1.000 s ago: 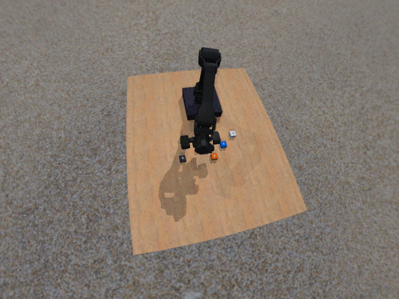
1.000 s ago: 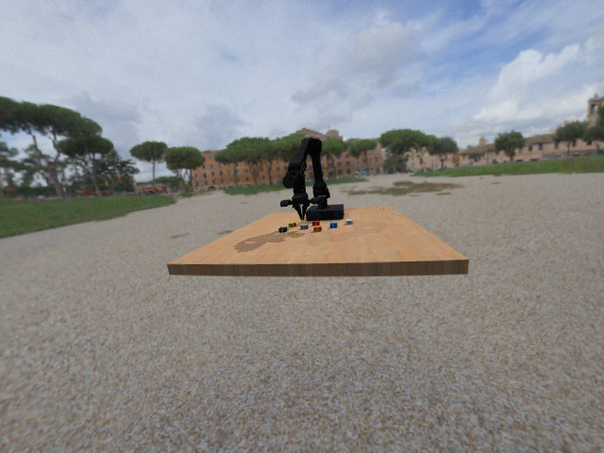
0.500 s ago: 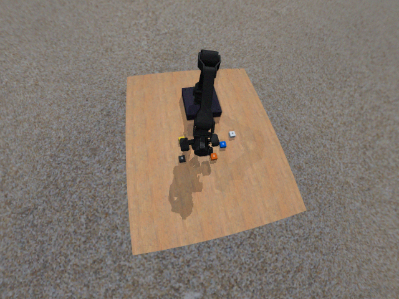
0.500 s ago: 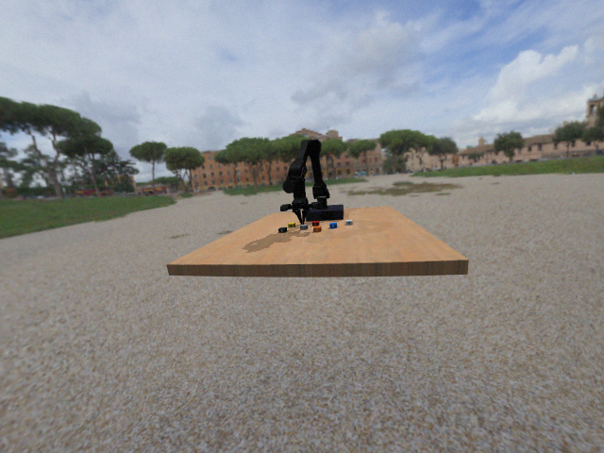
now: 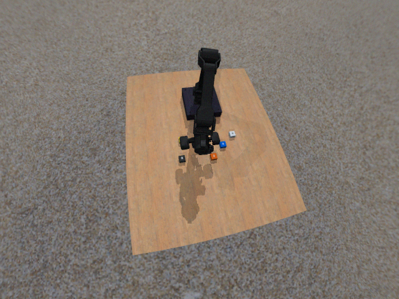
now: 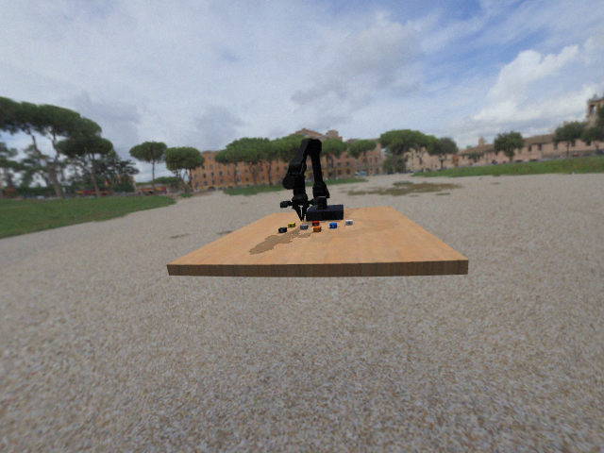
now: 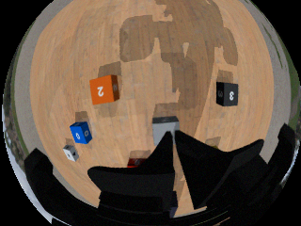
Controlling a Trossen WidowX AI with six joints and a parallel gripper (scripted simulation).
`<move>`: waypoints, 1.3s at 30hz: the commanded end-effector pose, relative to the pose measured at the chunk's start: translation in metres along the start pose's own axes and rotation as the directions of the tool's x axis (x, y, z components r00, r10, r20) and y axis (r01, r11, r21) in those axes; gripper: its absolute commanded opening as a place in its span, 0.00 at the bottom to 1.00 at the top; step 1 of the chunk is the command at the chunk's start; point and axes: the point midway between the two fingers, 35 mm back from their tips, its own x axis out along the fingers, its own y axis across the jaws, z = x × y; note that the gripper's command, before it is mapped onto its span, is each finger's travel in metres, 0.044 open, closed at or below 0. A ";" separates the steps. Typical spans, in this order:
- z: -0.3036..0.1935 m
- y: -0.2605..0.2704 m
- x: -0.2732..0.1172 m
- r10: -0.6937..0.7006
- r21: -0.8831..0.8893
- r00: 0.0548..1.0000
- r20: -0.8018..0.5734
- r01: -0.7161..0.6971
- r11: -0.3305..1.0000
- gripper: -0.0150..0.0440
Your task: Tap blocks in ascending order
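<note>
My tool is pressed together, tips down, nothing pinched. In the wrist view the tips overlap the near part of the gray block; exterior view puts them just above it, with what looks like a small gap. My tips hide part of its top, can't read its digit. In the top view my arm covers this block.

All seven blocks sit on the wooden tabletop, spaced apart. Orange block shows a 2, black block a 3; gray lies between those two but closer to my base. Blue block is near orange, white block just past blue; white's digit is too small to read.

Red block is partly behind my finger in the wrist view and hidden in the top view. Yellow block is hidden under my tool from above, blocked in the wrist view too; can't read its digit. My shadow stretches across the wood past gray, between orange and black.
</note>
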 end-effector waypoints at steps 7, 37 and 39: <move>0.001 0.000 -0.083 -0.002 0.001 1.000 -0.001 0.002 1.000 0.29; -0.087 0.051 -0.004 0.002 0.001 1.000 -0.008 -0.002 1.000 0.29; -0.087 0.051 -0.003 0.002 0.001 1.000 -0.008 -0.002 1.000 0.29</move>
